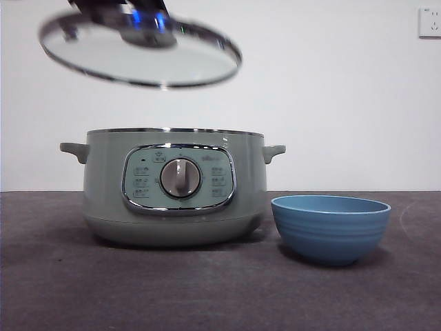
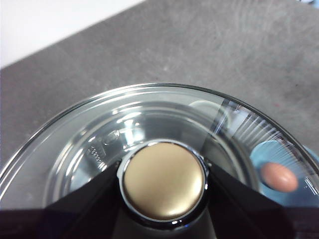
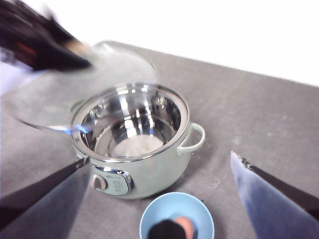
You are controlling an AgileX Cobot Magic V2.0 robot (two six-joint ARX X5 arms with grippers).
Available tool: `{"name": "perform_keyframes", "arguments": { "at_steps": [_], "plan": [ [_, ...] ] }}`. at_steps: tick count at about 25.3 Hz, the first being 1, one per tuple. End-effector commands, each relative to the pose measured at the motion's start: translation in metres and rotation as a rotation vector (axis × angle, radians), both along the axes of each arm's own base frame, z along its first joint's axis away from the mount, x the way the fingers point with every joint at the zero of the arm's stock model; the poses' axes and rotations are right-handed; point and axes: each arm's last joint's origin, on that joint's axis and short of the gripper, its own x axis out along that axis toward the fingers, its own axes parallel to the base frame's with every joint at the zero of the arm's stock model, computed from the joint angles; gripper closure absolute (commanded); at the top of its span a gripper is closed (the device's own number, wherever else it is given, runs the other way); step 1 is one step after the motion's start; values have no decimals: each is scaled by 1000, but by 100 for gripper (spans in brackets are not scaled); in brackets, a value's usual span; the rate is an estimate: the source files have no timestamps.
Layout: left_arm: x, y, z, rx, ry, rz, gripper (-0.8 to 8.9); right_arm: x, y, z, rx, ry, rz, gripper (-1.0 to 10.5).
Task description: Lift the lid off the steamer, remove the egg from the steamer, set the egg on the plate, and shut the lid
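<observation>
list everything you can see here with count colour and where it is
lid: 1, clear glass with chrome rim and gold-toned knob, held tilted in the air above the steamer
steamer: 1, pale mint green, on the table, open, no egg visible inside
plate: 1, sky blue, on the table beside the steamer
egg: 1, brownish, in the plate
table: 1, dark grey
wall socket: 1, white, on the wall
left gripper: 1, black, clamped on the lid's knob
right gripper: 1, black, jaws apart, above the plate
</observation>
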Motion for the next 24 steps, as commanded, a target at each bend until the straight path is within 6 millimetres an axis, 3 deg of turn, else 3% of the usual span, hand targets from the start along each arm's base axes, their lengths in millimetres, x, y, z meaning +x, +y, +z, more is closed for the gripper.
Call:
{"name": "perform_keyframes", "arguments": {
  "at_steps": [1,11,24],
  "plan": [
    [14,-7,0,-18,-60,-10,822,-5,-3,2,15,-7,-5,473],
    [46,-21,-27,-23,-71,-10,822,-8,-4,0,15,9,-7,473],
    [53,-24,-39,-12,-52,-12,822,-8,-4,1,15,8,-8,474]
  ]
}}
